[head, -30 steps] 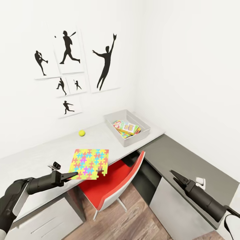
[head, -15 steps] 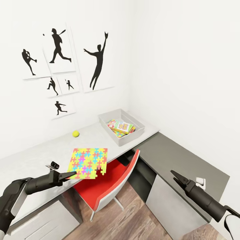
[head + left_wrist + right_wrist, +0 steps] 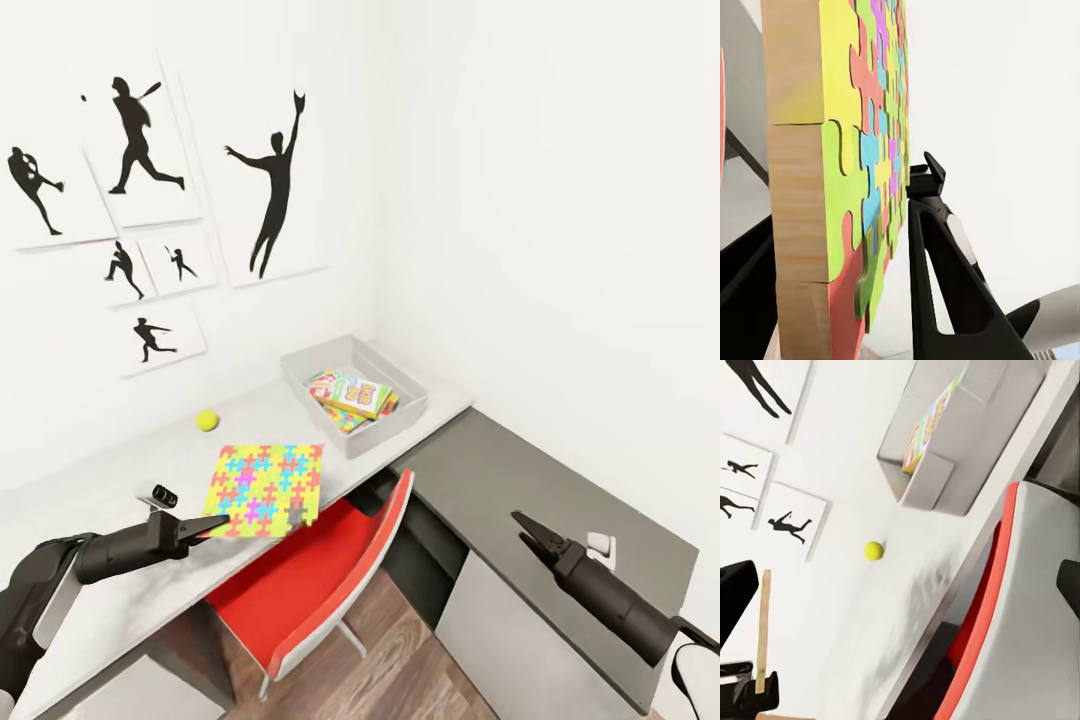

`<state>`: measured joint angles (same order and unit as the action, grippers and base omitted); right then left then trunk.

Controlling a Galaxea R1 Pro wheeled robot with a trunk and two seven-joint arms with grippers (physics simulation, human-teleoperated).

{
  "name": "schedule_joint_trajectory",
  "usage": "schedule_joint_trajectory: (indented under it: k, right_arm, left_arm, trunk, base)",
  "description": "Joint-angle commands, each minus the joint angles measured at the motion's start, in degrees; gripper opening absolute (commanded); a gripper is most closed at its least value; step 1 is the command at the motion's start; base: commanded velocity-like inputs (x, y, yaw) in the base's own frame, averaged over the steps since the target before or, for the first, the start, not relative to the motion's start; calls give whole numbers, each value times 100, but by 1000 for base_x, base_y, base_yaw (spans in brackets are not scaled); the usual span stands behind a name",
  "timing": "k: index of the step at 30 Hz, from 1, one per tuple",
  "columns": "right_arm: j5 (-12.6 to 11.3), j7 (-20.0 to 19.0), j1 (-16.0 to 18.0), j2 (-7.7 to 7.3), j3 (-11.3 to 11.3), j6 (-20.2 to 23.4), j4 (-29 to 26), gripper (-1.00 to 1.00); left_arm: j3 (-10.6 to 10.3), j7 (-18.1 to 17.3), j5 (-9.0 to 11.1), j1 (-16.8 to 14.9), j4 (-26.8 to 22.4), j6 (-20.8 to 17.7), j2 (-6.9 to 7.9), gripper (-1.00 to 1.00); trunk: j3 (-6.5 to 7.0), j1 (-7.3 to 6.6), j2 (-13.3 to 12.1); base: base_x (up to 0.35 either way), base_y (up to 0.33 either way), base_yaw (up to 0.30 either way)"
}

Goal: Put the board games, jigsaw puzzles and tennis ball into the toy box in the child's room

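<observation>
Left gripper [image 3: 215,525]: fingers [image 3: 945,277] clamped on one edge of the jigsaw puzzle [image 3: 264,490], held flat above the bench [image 3: 120,480]. Beyond them lie the tennis ball [image 3: 207,420] and the toy box [image 3: 400,415] holding board games [image 3: 350,397]. Right gripper [image 3: 522,524]: fingers spread open, holding nothing.

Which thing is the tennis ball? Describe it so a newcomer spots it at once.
Start at the long white table under the black silhouette pictures. The tennis ball sits on the tabletop, near the wall, apart from the grey toy box and beyond the jigsaw puzzle held by the left gripper. It is the one small, round, plain yellow-green thing; its neighbours are flat or boxy.
</observation>
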<state>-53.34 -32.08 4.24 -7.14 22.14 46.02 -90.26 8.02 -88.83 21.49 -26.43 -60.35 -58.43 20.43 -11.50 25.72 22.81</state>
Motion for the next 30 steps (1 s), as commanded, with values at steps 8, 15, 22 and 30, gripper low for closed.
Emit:
schedule_joint_trajectory:
  k: [8, 15, 22, 30]
  right_arm:
    - [15, -9, 15, 2, -28, 34, -2, 100]
    - [17, -9, 12, 9, -34, 30, -8, 100]
    - [17, -7, 13, 9, -34, 30, -9, 100]
    - [14, -9, 7, 2, -51, -179, -1, 100]
  left_arm:
    - [-2, -20, 0, -2, -3, -55, 4, -100]
    - [-3, -20, 3, -2, -3, -54, 3, -100]
    - [-2, -19, -4, -2, -3, -18, -4, -100]
    - [-2, -20, -5, -2, -3, -10, -2, -100]
  trunk:
    - [-11, 6, 11]
    - [-11, 6, 11]
    - [-11, 6, 11]
    - [21, 6, 11]
  base:
    - [230, 0, -127]
    - [25, 0, -1]
    - [258, 0, 0]
    - [301, 0, 0]
